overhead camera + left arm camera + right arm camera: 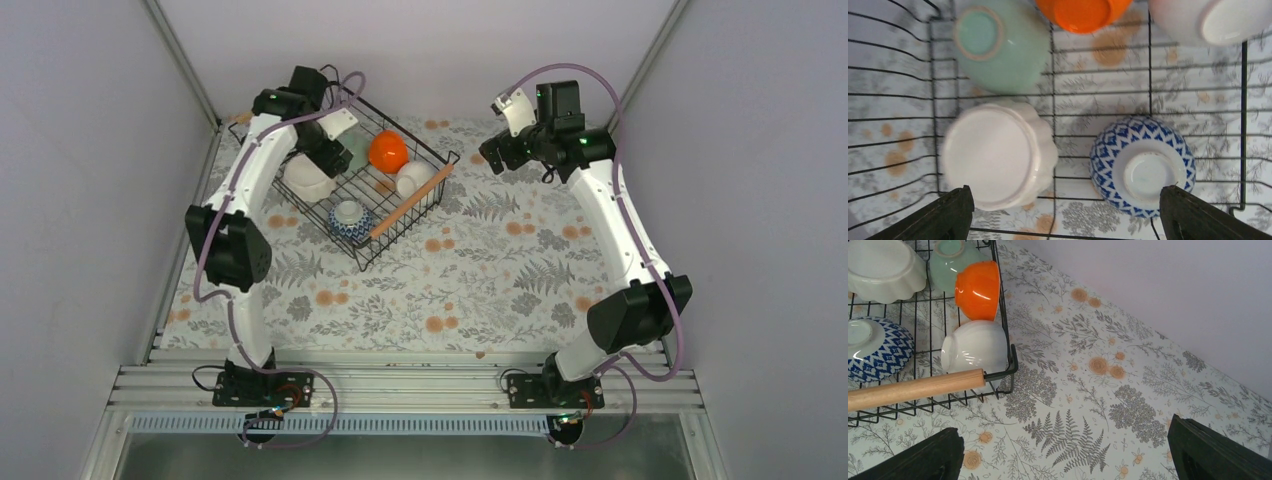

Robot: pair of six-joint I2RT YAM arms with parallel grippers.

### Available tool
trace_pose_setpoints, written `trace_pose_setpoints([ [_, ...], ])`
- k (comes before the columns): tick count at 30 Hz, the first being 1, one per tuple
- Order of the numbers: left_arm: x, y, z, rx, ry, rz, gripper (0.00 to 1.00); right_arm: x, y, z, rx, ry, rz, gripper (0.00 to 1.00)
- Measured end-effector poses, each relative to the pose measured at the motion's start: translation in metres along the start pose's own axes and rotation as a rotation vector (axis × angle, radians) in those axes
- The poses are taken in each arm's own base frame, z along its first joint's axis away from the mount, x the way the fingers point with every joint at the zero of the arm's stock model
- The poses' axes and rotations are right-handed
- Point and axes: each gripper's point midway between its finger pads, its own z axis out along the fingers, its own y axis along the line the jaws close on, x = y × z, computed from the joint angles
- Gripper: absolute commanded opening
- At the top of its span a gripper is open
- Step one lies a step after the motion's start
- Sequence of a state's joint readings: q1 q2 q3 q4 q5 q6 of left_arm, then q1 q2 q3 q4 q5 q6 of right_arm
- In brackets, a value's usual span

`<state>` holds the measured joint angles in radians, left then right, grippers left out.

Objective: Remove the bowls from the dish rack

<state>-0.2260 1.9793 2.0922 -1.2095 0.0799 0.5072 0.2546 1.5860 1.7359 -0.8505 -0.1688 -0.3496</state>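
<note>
**Five bowls wait as left claw hovers over rack**

At left, we see the left claw (1065,216) spread wide above the rack (1243,100). It holds and touches nothing, its fingers flanking the scalloped bowl (998,160) and blue bowl (1143,165). The green bowl (998,45), orange bowl (1083,12) and white bowl (1208,20) sit beyond, bases showing (glazed, likely slippery). We judge a straight descent could strike a bowl or snag wire. At right, the right claw (1068,455) gapes wide over the cloth (1128,355), empty.

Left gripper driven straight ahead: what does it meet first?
Probably the dish rack floor, between the scalloped white bowl and the blue patterned bowl; the open left gripper might clip either bowl first, depth unclear.
</note>
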Motion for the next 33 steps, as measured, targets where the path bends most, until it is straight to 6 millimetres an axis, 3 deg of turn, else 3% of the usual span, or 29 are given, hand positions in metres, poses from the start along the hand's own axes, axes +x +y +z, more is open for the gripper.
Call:
trace_pose_setpoints([
  [5, 0.02, -0.024, 0.032, 0.051, 0.152, 0.071, 0.95, 0.006, -0.001, 0.003, 0.005, 0.018, -0.001, 1.0],
  [12, 0.032, -0.049, 0.054, 0.084, 0.25, 0.156, 0.93, 0.028, 0.002, 0.018, -0.001, 0.082, 0.002, 1.0],
  [19, 0.064, -0.079, 0.081, 0.124, 0.396, 0.261, 0.92, 0.032, 0.001, 0.023, -0.001, 0.098, -0.005, 1.0],
  [33, 0.083, -0.09, 0.089, 0.153, 0.468, 0.322, 0.86, 0.037, 0.002, 0.029, -0.011, 0.119, -0.007, 1.0],
])
